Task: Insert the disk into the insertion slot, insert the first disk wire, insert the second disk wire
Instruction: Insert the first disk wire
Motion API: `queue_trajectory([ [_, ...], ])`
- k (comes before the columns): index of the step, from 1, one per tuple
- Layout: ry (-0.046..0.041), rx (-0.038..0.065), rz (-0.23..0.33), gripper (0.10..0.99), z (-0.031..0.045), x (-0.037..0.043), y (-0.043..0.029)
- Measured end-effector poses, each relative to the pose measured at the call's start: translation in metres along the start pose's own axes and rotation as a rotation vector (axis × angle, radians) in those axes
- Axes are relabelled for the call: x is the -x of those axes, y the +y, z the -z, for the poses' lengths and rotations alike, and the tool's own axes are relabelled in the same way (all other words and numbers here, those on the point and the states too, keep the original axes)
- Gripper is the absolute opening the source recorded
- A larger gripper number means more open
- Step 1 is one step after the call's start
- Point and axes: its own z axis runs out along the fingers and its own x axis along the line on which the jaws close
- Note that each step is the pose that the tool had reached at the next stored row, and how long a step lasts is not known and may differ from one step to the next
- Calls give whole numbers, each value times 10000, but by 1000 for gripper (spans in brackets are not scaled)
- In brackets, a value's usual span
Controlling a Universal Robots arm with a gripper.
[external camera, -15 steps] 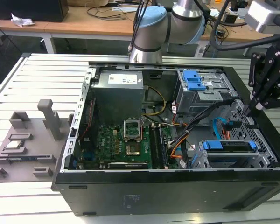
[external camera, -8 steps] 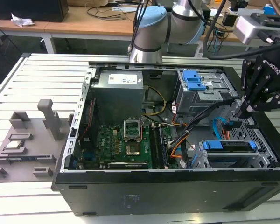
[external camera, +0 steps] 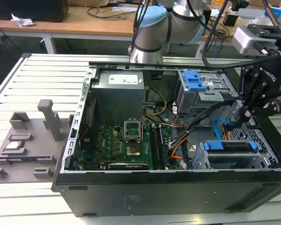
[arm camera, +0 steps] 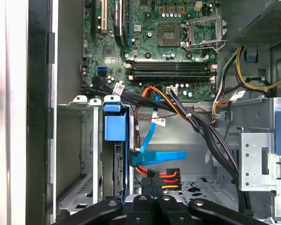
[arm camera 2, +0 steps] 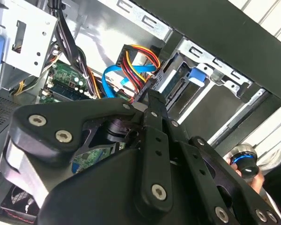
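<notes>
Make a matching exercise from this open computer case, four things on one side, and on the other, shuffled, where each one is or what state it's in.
Things
1. disk
2. flat blue cable
3. red, orange and yellow wires
4. taller grey cage

Places or states
A. plug end at the disk's edge
B. topped with blue clips
C. seated in the insertion slot
D. ending in a black plug between the fingertips of the gripper

Pairs: 1-C, 2-A, 3-D, 4-B
</notes>
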Motion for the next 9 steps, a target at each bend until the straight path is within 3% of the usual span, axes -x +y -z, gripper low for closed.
queue_trajectory([
  [2, -1, 0, 0, 114, -1, 0, 0],
  [3, -1, 0, 1, 235, -2, 0, 0],
  [4, -2, 0, 1, 235, -2, 0, -1],
  [5, -1, 0, 1, 302, -2, 0, -1],
  [9, -5, 0, 1, 302, -5, 1, -1],
])
